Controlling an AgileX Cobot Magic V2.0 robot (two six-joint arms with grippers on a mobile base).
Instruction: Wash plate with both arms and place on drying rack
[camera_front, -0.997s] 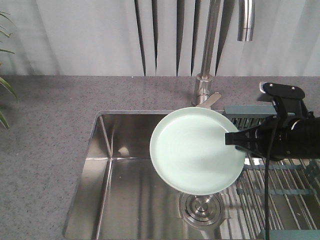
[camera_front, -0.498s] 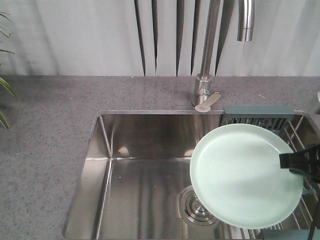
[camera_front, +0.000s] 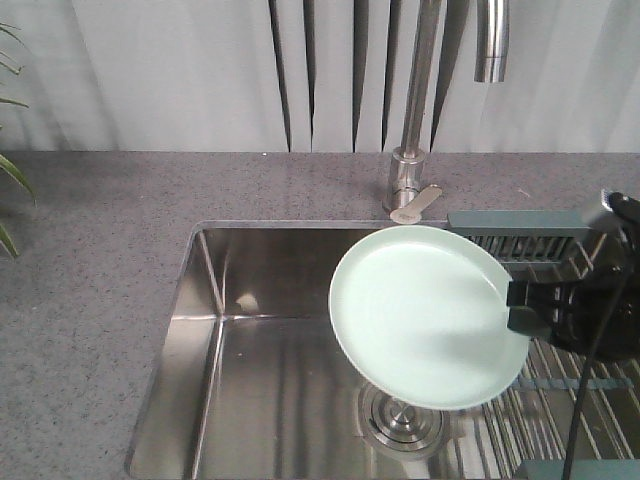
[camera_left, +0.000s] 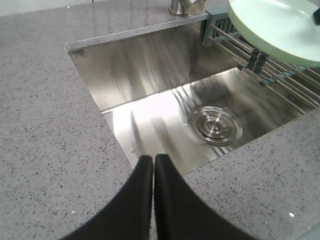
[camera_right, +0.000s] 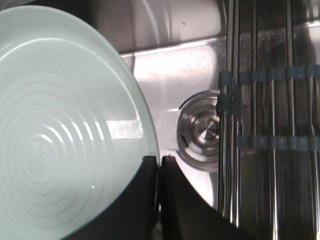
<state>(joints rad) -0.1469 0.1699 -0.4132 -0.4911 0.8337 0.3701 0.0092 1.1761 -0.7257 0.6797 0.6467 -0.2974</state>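
The pale mint-green plate (camera_front: 425, 315) hangs tilted above the right half of the sink, over the drain. My right gripper (camera_front: 520, 308) is shut on its right rim; in the right wrist view the black fingers (camera_right: 145, 190) pinch the plate (camera_right: 60, 125) edge, with the gripper (camera_right: 159, 160) at the rim. The drying rack (camera_front: 560, 390) of steel rods lies across the sink's right end, its grey-green caddy (camera_front: 520, 240) at the back. My left gripper (camera_left: 153, 159) is shut and empty above the countertop at the sink's near edge, far from the plate (camera_left: 275, 25).
A steel sink basin (camera_front: 260, 340) has a round drain (camera_front: 400, 420) under the plate. The tall faucet (camera_front: 420, 100) rises behind, its spout (camera_front: 490, 45) above the rack's caddy. Speckled grey countertop (camera_front: 100, 280) surrounds the sink. Plant leaves (camera_front: 10, 170) show at far left.
The right gripper swung the plate right over the rack, then brought it back left above the drain.
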